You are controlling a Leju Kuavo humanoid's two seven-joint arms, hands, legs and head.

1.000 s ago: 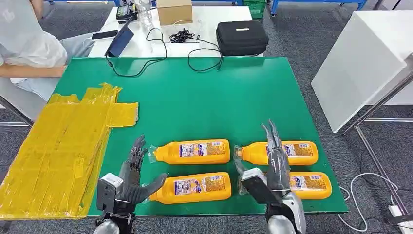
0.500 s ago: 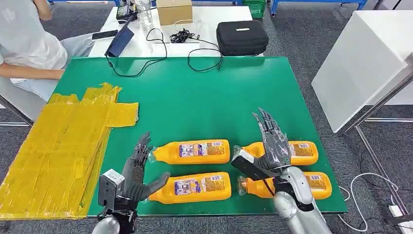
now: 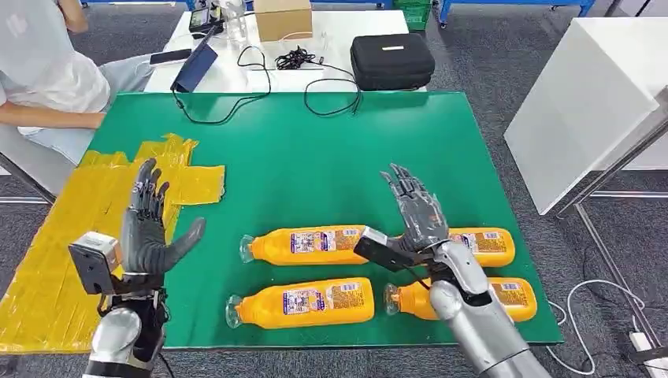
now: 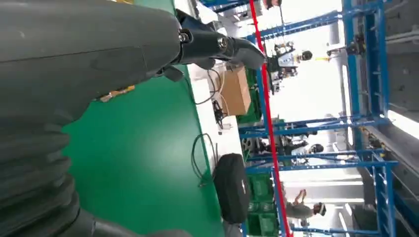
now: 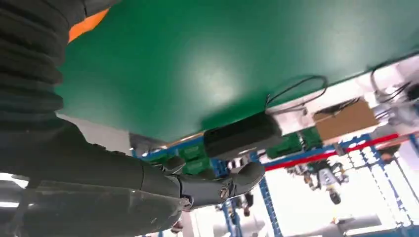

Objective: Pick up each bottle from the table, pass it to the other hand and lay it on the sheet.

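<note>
right hand (image 3: 419, 214) – fingers spread, holds nothing, above the far right bottle (image 3: 480, 246) | left hand (image 3: 148, 228) – open, empty, raised beside the yellow sheet (image 3: 87, 236) | four bottles lie on the green table (image 3: 331, 157), none below the left fingers | risk: round bottle may roll away if fingers close off-centre

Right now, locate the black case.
In the head view, the black case sits on the white table beyond the green table's far edge, right of centre.
</note>
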